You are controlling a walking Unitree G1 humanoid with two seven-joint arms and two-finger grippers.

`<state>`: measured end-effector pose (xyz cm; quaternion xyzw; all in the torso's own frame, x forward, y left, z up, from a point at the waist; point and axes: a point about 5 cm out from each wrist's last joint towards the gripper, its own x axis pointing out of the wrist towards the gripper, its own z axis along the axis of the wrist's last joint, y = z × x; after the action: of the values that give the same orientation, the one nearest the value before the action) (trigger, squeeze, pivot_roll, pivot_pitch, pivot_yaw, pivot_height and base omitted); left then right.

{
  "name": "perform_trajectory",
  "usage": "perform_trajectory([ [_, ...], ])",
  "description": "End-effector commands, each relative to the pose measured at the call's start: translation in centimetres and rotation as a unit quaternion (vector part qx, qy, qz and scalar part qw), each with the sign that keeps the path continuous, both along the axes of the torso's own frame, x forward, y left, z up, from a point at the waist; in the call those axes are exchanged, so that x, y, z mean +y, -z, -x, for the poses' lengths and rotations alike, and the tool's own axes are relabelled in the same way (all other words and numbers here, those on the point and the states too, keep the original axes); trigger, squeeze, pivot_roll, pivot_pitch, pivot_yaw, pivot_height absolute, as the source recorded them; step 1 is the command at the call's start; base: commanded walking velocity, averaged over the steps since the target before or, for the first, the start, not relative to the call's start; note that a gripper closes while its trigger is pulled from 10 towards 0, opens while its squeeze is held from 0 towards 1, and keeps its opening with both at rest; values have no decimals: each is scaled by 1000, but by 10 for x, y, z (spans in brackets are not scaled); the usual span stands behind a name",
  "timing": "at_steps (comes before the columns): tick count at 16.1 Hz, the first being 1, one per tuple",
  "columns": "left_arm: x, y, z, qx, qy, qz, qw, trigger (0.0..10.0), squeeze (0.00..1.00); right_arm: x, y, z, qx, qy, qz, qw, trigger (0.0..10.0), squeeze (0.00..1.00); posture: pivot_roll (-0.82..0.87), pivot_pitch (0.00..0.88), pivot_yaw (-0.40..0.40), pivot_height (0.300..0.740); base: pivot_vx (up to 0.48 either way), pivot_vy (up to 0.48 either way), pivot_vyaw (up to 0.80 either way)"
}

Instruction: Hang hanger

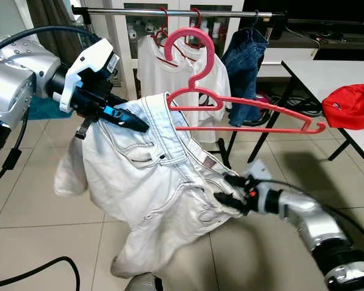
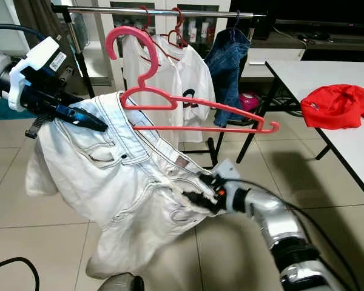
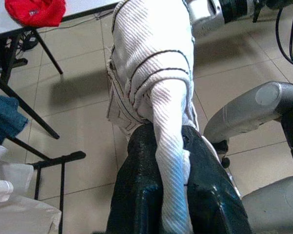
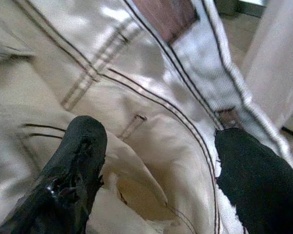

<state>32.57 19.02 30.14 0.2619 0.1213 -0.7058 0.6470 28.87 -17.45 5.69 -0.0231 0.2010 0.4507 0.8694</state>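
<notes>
Up front, white jeans (image 1: 151, 200) stretched between both grippers, below and in front of the rail (image 1: 188, 11). Left gripper (image 1: 130, 119) clamped on the waistband, up near the rail's left end; in the left wrist view, a fold of denim pinched tight between the fingers (image 3: 136, 195). Right gripper (image 1: 230, 193) lower, at the jeans' far edge; in the right wrist view, fingers (image 4: 73, 165) parted with waistband cloth between them, grip not plainly closed. Pink hanger (image 1: 230, 103) with one end inside the jeans' waist, the other sticking out free, hook up, short of the rail. On the rail behind: white shirts (image 1: 170, 73) on red hangers and blue jeans (image 1: 246, 60) on a blue hanger. Right of the rail, a white table (image 1: 333, 79) with a red cloth (image 1: 352, 106). Clothes hiding the rail's stand.
</notes>
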Motion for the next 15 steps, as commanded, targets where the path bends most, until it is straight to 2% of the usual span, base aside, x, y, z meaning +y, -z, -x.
perform_trajectory([
  [1,1,-14,2,-20,3,-1,1000,0,0,-5,-10,-3,-17,-12,-4,1000,10000,0,64,0,30,740,0,0,0],
  [4,1,-15,5,-14,6,-2,1000,0,0,-20,-17,-1,-29,-39,18,999,10000,0,66,0,29,740,0,0,0],
  [6,-1,-17,8,-9,13,3,1000,0,0,-26,-20,-10,-55,-2,27,998,10000,0,65,0,30,740,0,0,0],
  [11,-5,-23,16,6,30,8,999,0,0,-16,-7,-19,-64,33,64,995,10000,0,73,0,35,740,0,0,0],
  [15,-3,-26,20,12,30,5,999,0,0,-18,-2,-25,-62,56,76,994,10000,0,83,0,29,740,0,0,0],
])
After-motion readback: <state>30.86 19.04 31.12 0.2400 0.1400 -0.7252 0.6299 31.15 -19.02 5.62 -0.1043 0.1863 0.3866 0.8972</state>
